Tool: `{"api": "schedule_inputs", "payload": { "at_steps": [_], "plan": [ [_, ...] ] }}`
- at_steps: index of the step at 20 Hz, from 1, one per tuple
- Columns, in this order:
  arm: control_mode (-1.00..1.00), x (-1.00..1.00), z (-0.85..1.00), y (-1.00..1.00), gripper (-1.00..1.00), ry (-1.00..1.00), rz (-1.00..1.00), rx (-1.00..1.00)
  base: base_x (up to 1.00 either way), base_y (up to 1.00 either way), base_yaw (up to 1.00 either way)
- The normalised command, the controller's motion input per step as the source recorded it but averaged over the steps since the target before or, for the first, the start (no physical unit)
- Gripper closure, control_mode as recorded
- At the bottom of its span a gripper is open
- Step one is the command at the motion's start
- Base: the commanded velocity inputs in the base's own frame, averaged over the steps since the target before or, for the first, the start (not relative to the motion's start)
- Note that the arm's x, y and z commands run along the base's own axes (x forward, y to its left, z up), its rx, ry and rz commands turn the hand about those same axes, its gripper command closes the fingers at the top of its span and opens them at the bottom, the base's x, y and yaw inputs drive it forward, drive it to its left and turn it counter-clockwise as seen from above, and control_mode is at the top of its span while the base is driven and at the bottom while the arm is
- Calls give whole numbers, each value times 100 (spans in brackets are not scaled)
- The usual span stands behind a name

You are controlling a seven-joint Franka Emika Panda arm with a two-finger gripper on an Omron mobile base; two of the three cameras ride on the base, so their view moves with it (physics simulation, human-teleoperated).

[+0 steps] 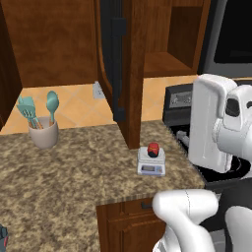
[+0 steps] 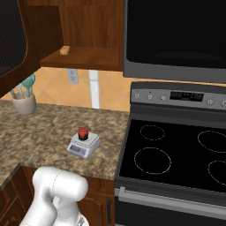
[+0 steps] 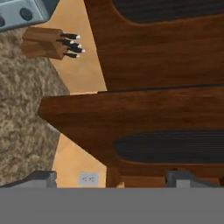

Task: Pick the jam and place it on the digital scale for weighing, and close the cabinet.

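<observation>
**One jar on the scale, cabinet door ajar**

One small dark jam jar (image 1: 153,149) with a red lid sits on top of the digital scale (image 1: 151,164), which rests on the speckled stone counter (image 1: 64,177) near its right end, just beside the black stove (image 2: 176,154). From the right base camera the jar (image 2: 83,133) stands toward the back of the scale's platform (image 2: 84,145), with the display strip facing the front edge of the counter.

The cabinet (image 1: 129,74) hangs above the counter with its door swung out, seen edge-on, so the shelf inside shows behind it. In the hand camera the door's dark inset panel (image 3: 175,146) lies close in front of the gripper (image 3: 118,177), whose two dark fingertips (image 3: 41,177) stand wide apart and hold nothing.

A pale cup of teal utensils (image 1: 43,129) stands far left on the counter, and a wooden knife block (image 3: 46,42) sits by the tiled wall.
</observation>
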Motion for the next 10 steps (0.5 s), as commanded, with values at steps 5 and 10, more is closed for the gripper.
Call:
{"api": "schedule_inputs", "payload": {
  "at_steps": [5, 10],
  "plan": [
    [-100, -44, -24, 89, -100, -14, -35, 0, 0, 0, 0],
    [-100, 0, -36, 75, -100, -2, -26, 0, 0, 0, 0]
  ]
}}
